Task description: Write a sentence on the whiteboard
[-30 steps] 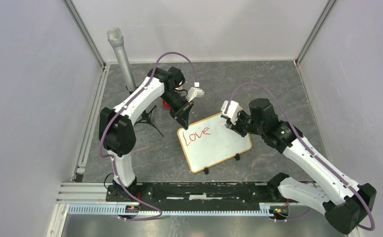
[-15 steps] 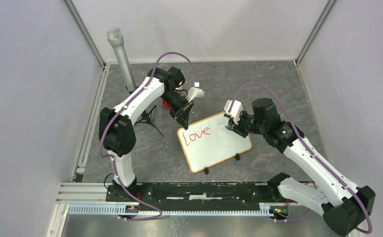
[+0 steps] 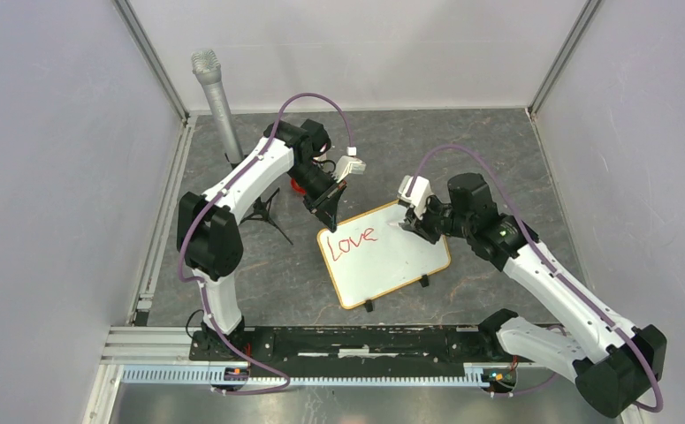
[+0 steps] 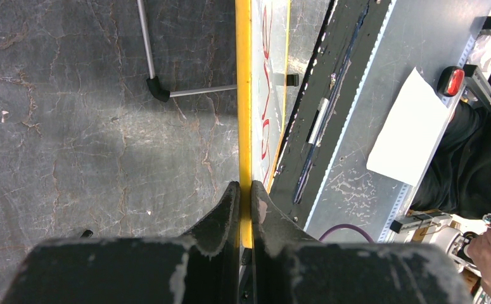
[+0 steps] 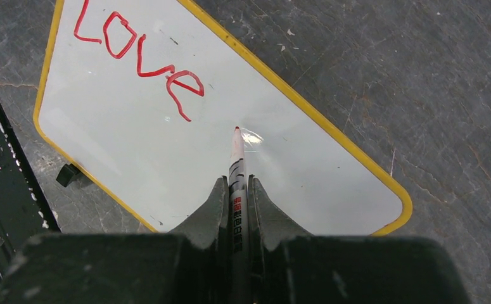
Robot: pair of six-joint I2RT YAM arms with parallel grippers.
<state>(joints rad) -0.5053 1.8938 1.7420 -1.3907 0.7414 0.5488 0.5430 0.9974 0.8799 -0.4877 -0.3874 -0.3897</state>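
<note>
We kept L gripper (image 4: 244, 190) clamped on small white yellow-framed whiteboard's (image 3: 396, 261) edge; R gripper (image 5: 236, 185) pinched red-tipped white marker pen (image 5: 236, 161), tip mid-board, beside red handwritten "Love" (image 5: 138, 54).

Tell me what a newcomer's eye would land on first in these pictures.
First, the red word Love, handwritten across the far-left part of the whiteboard propped at a slant mid-table. Next, the right gripper is shut on a marker, its red tip at the bare white just past that word, while the left gripper pinches the board's far-left corner. A tall grey stand rises at the far left.
</note>
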